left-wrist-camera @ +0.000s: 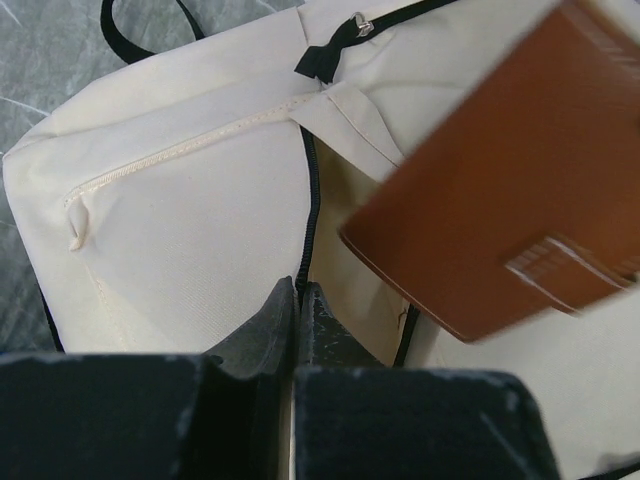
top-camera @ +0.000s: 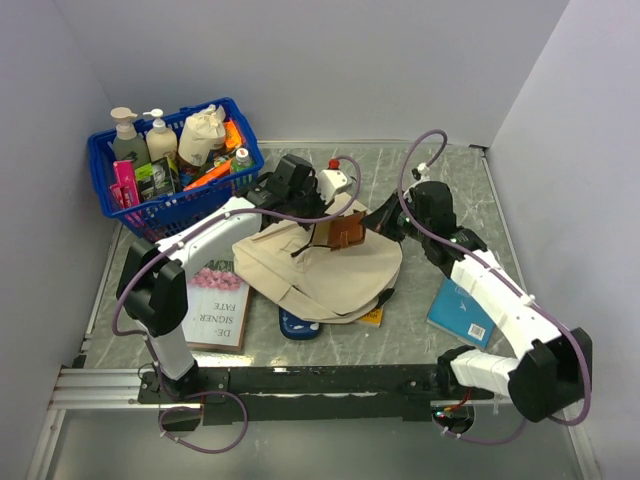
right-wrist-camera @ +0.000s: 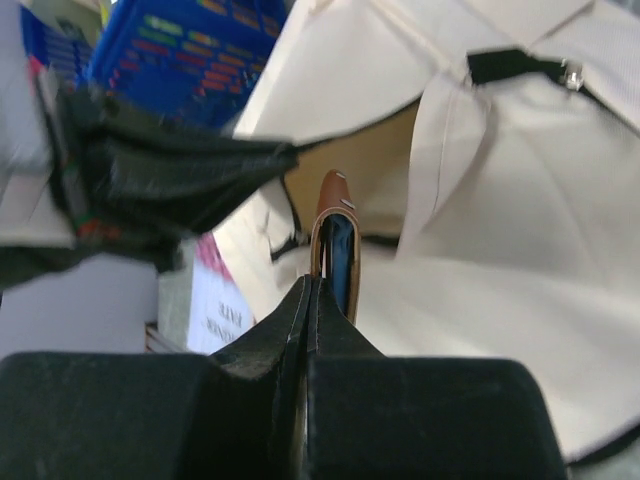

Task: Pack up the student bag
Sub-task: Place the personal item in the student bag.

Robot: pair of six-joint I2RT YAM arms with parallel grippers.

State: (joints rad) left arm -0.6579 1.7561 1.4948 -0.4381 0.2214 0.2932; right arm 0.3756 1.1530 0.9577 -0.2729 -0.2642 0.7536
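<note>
Top view: the bag (top-camera: 320, 270) lies on the table (top-camera: 410, 345) between my arms. My left gripper (left-wrist-camera: 297, 296) has its fingers pressed together on the bag's black zipper edge. My right gripper (right-wrist-camera: 312, 290) pinches a brown wallet (right-wrist-camera: 335, 235), edge-up at the bag's opening.

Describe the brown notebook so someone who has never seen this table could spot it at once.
Find the big cream backpack in the middle of the table. At its opening, the right hand holds a notebook up on edge. It is the only tan, leather-look book with a clasp strap; the blue book and the flowered book lie flat on the table.
</note>
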